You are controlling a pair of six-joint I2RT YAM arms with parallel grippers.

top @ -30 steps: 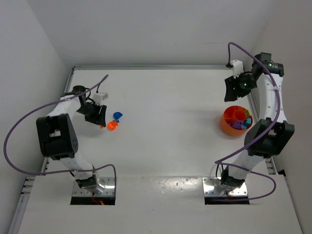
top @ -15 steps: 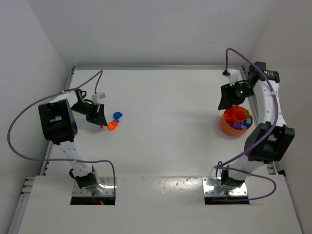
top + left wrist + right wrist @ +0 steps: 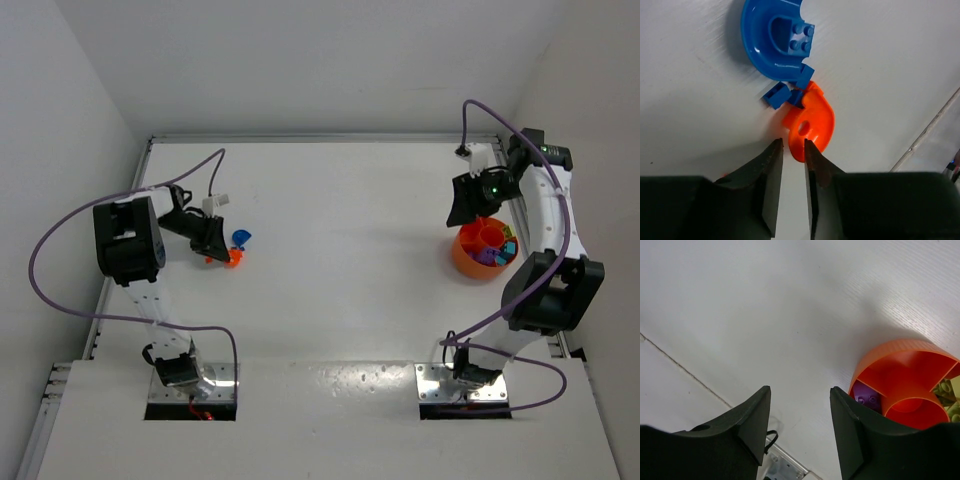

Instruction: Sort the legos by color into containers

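Left arm (image 3: 125, 240) swung its elbow up and back since a second ago, and my left gripper (image 3: 792, 145) slid right along the table (image 3: 340, 220) toward the loose pieces. My right arm (image 3: 545, 215) came in from the far edge. It has sat unchanged for the last half second.

Tub (image 3: 890, 357) is at the right side of the table. My right gripper (image 3: 800, 392) hangs above and just beside its rim, jaws well apart, nothing in them. A purple brick (image 3: 867, 399) is already in one compartment.

Left jaws are down to a narrow slit with the orange piece's edge between them, nothing clamped. The orange curved piece (image 3: 812, 127) lies just ahead of the right fingertip, touching the small blue bricks (image 3: 776, 95). The blue curved piece (image 3: 760, 45) is beyond.

Step, as I judge it: left side picking. Next I'd clamp the orange piece's edge. The blue bricks may get nudged.
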